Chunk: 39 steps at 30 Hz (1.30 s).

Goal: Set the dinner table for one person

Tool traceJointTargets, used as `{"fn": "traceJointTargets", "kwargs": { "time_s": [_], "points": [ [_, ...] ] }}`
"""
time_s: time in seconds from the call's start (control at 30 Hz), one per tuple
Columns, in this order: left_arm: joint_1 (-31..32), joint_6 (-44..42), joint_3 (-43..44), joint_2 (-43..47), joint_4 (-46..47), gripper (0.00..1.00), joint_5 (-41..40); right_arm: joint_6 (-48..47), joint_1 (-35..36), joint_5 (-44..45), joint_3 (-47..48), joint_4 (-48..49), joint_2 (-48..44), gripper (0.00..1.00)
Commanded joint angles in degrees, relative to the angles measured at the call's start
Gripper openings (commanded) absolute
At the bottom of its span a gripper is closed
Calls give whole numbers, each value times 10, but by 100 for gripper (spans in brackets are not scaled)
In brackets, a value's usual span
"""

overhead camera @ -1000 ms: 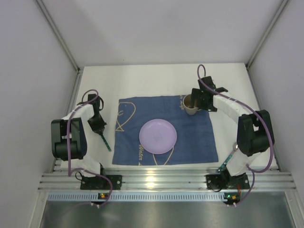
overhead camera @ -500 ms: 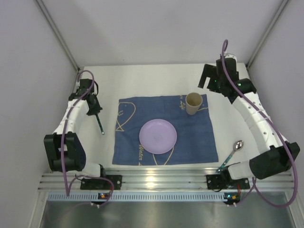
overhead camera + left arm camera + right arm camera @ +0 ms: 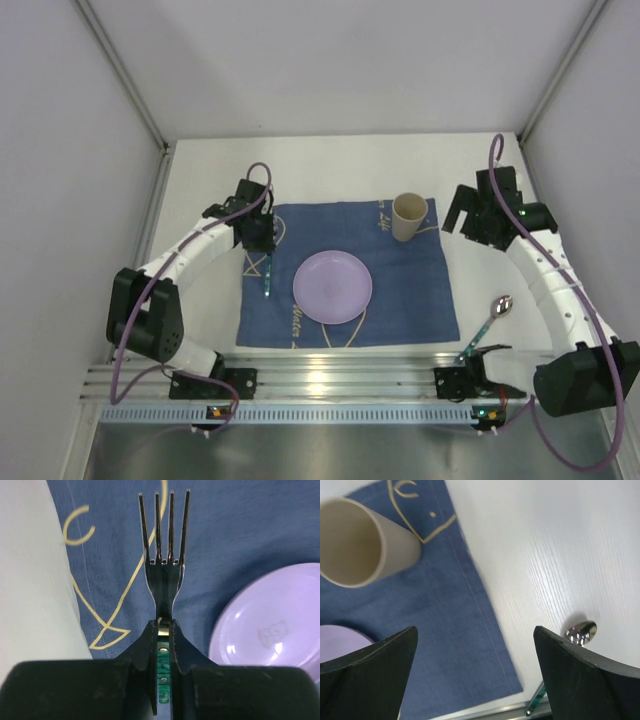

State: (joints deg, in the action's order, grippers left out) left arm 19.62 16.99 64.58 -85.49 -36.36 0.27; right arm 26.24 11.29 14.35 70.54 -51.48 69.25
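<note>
Overhead, the dinner table (image 3: pixel 330 165) is a broad white tabletop boxed in on three sides by pale grey panel walls (image 3: pixel 350 60). A blue cloth placemat with cream line drawings (image 3: pixel 400 290) lies across its middle. A ribbed aluminium rail (image 3: pixel 340 380) runs just past the placemat's near edge, where my bases are bolted. The tabletop reaches well beyond the placemat on its left, right and far sides. It is matte and plain, and close up off the placemat's right edge it shows a fine streaked grain.

A round lilac plate (image 3: pixel 332 287) sits on the middle of the placemat. A cream cup (image 3: pixel 407 216) stands upright on its far right corner. A shiny metal spoon with a green handle (image 3: pixel 495 312) lies on the bare white surface off the placemat's near right corner.

My left gripper (image 3: pixel 161 625) is pinched tight on the handle of a dark metal four-tined fork (image 3: pixel 164 555). It holds the fork over the placemat's left part, beside the plate. I cannot tell whether the fork touches the cloth. My right gripper (image 3: pixel 475 630) hangs above the placemat's right edge, its jaws spread wide with nothing between them.
</note>
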Motion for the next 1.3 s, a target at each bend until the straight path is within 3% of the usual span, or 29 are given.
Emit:
{"fn": "traceJointTargets", "kwargs": {
  "time_s": [0.0, 0.33, 0.37, 0.4, 0.47, 0.5, 0.6, 0.97, 1.17, 1.27],
  "points": [
    [-3, 31, -50, -9, 42, 0, -23, 23, -34, -34, -43, -34, -51, 100],
    [-1, 84, -162, -53, 146, 0, -13, 50, -108, 21, -73, -95, -80, 100],
    [-1, 88, -166, -56, 149, 4, -14, 47, -108, 13, -73, -95, -79, 100],
    [-1, 92, -168, -57, 158, 28, -16, 44, -121, 3, -73, -99, -78, 100],
    [-1, 96, -170, -54, 155, 44, -27, 43, -137, 8, -74, -105, -74, 100],
    [-1, 101, -169, -51, 154, 59, -31, 43, -148, 13, -75, -115, -70, 100],
    [-1, 105, -160, -31, 143, 68, -33, 52, -173, 16, -90, -122, -53, 100],
    [-2, 85, -99, 21, 96, 68, -21, 126, -268, -99, -217, -87, 20, 100],
    [-5, 66, -109, 22, 94, 68, -5, 155, -297, -106, -249, -84, 49, 98],
    [-14, 55, -109, 13, 92, 67, 13, 163, -297, -99, -260, -87, 60, 93]
  ]
}}
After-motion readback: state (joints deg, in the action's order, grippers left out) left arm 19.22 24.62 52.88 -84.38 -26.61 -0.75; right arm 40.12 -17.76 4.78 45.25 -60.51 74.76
